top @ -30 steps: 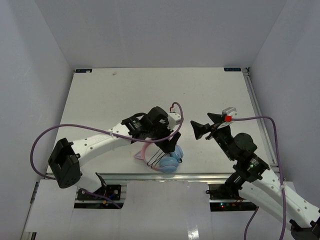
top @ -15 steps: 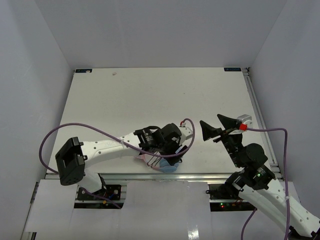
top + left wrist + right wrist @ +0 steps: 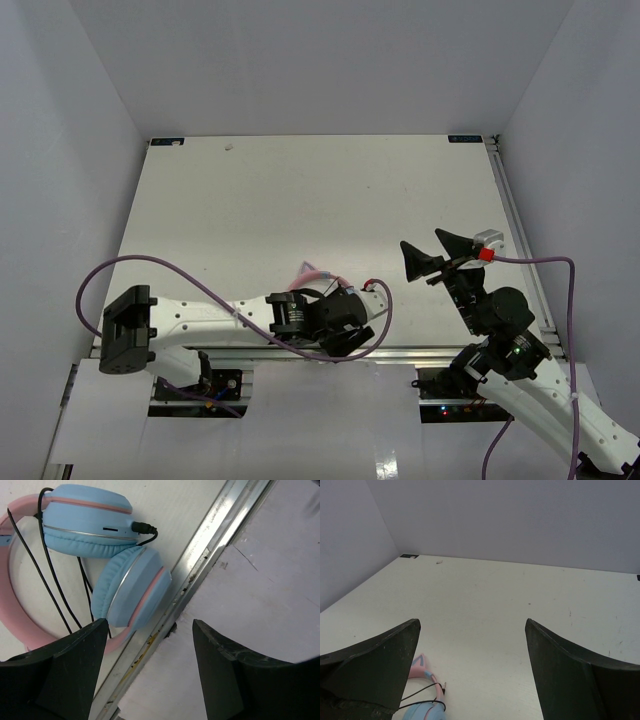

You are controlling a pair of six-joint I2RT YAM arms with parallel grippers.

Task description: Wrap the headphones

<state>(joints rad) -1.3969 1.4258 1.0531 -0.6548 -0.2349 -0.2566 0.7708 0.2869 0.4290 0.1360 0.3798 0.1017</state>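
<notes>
My left gripper (image 3: pixel 148 622) is spread, nothing between its fingers, over the metal rail (image 3: pixel 210 555) at the table's (image 3: pixel 300 190) near edge. That forearm lies low along the edge, bottom centre of the top view. The headphones (image 3: pixel 85 525) lie upper left in my left wrist view. My right gripper (image 3: pixel 472 622), spread wide and holding nothing, points across the table.

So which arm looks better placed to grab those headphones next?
The left, probably: the left tool hangs open right over the headphones; the right tool sits farther off.
</notes>
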